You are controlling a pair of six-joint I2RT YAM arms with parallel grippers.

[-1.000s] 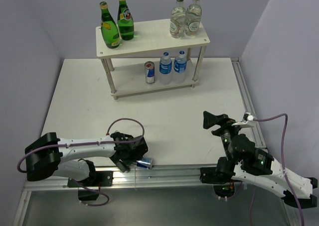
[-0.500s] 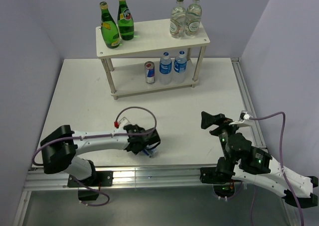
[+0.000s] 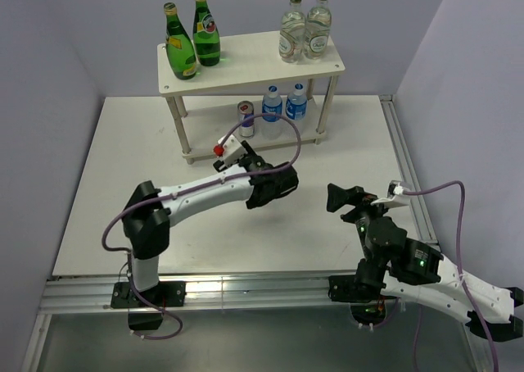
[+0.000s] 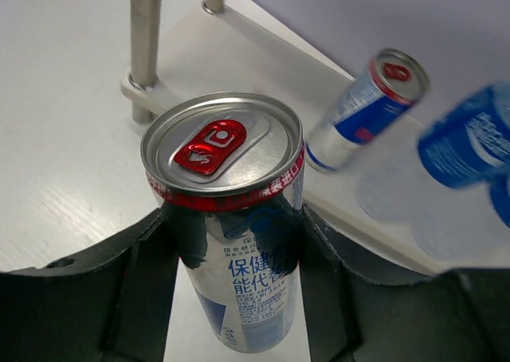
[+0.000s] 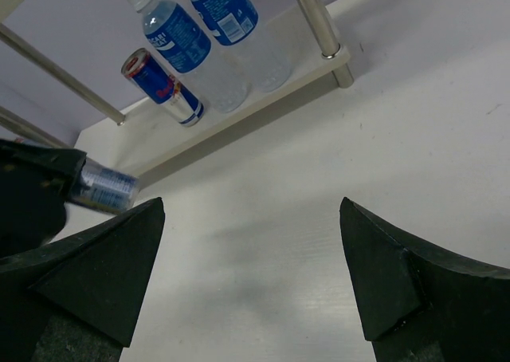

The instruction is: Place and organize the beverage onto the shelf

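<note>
Can (image 4: 227, 151) sits in left gripper (image 4: 236, 286), unseen overhead.

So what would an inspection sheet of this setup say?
Surface: white table, shelf at its far side.
Job's things: two green bottles on the top tier; two water bottles and one can on the lower tier; held can above the table.
Clutter: two clear glass bottles on the top tier.
Grippers: left gripper shut on held can; right gripper open, empty.
Cables: purple cables loop off both arms.
Surroundings: pale walls, metal rail at near edge.
</note>
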